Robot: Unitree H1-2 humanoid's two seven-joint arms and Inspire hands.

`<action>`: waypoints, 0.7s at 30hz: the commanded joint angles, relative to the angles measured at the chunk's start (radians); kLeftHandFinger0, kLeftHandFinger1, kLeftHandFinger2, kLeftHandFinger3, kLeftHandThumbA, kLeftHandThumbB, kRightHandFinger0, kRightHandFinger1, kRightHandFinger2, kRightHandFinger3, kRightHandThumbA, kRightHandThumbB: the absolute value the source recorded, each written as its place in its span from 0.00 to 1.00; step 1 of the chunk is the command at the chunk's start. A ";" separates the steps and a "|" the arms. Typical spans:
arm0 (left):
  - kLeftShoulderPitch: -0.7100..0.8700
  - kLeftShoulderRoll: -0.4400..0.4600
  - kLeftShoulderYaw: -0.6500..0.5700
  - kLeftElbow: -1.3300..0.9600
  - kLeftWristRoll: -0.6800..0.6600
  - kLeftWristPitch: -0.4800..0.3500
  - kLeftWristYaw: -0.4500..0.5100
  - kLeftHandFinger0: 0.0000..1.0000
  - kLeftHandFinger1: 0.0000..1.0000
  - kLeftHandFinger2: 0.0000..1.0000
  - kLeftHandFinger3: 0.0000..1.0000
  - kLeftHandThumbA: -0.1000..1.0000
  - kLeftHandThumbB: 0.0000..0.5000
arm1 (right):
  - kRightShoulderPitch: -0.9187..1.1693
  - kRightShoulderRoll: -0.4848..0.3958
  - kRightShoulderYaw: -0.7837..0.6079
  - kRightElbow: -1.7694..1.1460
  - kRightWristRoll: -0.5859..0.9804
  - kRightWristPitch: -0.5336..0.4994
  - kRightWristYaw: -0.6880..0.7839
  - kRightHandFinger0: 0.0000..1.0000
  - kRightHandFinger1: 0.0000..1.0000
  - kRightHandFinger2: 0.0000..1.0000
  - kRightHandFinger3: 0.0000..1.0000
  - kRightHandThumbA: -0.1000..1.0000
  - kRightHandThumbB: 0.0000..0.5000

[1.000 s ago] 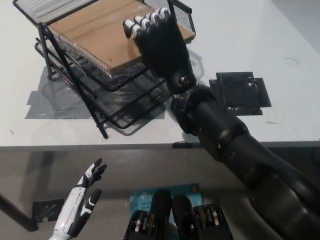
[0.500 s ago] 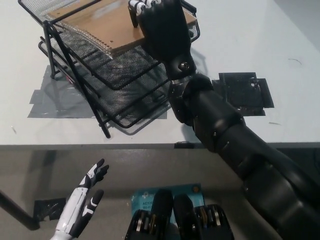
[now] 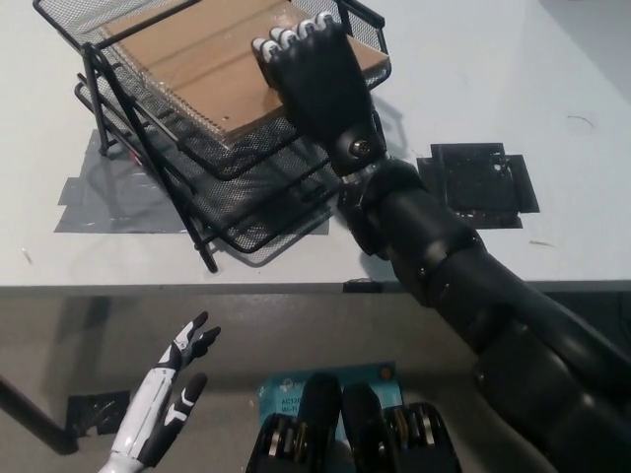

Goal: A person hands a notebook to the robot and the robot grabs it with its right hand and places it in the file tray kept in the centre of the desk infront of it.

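The right hand [image 3: 314,74] is laid on the notebook [image 3: 212,61] in the tray's [image 3: 148,138] top tier, its grip not discernible; the stiff, light, smooth cover is judged best held at an edge.

blue label [image 3: 325,386] at bottom edge, white print partly readable, including "Wi-Fi"

Notebook [image 3: 202,61]: brown cover, spiral binding along its lower-left edge, lying flat in the top tier of the file tray [image 3: 148,177]. Tray: black wire mesh, tiered, sitting angled on desk.
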 commanded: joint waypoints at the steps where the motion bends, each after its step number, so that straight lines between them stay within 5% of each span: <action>1: -0.020 0.015 0.002 -0.040 -0.009 -0.005 -0.010 0.96 0.92 0.91 1.00 1.00 0.55 | -0.003 -0.065 -0.043 -0.360 0.216 0.004 0.691 1.00 1.00 1.00 1.00 0.89 0.92; 3: -0.022 0.015 0.003 -0.036 -0.013 -0.005 -0.010 0.96 0.92 0.90 1.00 1.00 0.55 | 0.019 -0.105 -0.054 -0.556 0.324 0.067 0.938 1.00 1.00 1.00 1.00 0.90 0.99; 9: -0.016 0.024 -0.002 -0.041 -0.002 -0.005 -0.016 0.97 0.94 0.92 1.00 1.00 0.53 | 0.014 -0.236 -0.044 -1.051 0.577 0.320 1.265 1.00 1.00 1.00 1.00 0.98 1.00; 21: -0.031 0.021 -0.003 -0.032 -0.004 0.002 -0.017 0.96 0.93 0.89 1.00 1.00 0.53 | -0.102 -0.458 -0.142 -1.389 0.945 0.547 1.493 1.00 1.00 1.00 1.00 1.00 1.00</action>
